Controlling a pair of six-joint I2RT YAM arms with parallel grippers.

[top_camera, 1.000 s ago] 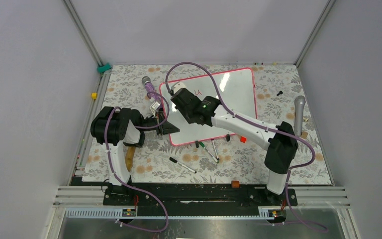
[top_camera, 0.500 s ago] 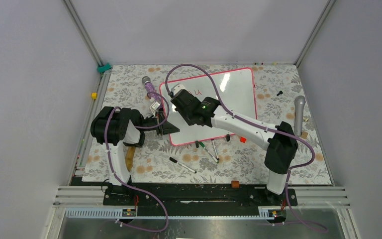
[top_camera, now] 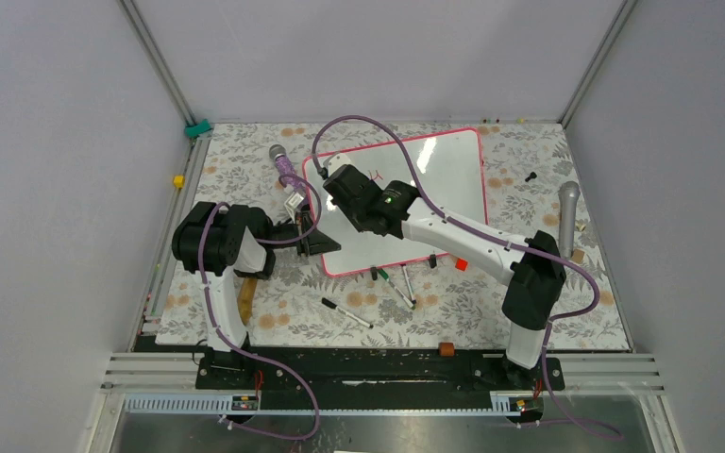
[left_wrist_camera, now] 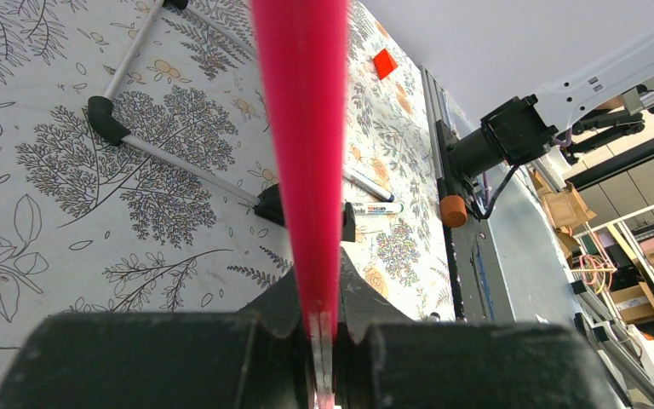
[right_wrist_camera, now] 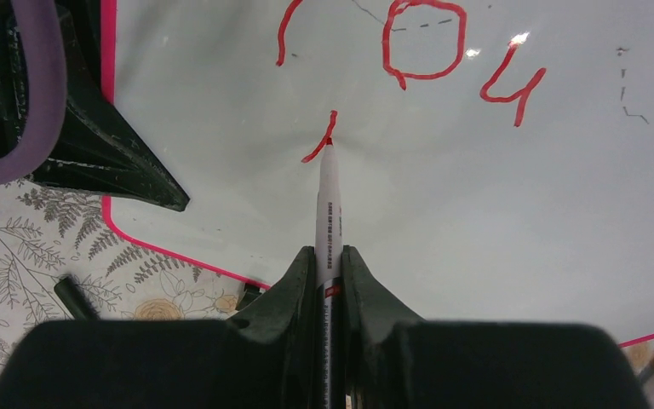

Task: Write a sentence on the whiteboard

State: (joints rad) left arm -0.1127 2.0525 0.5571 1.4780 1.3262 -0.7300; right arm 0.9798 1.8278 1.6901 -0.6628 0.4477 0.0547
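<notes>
The whiteboard, glossy white with a pink frame, lies on the floral table. My left gripper is shut on its left edge; in the left wrist view the pink frame runs straight into the closed jaws of the left gripper. My right gripper hovers over the board's left part, shut on a white red-tipped marker. The marker's tip touches the board at a short red stroke. Of the sentence, a round red mark and one like a "4" show above that stroke.
Several loose markers lie in front of the board's near edge. Microphones lie at the right and the far left. A red cap, an orange block and a yellow cube also sit on the table.
My right gripper has crept a little up over the board with the marker. The left gripper has not moved.
</notes>
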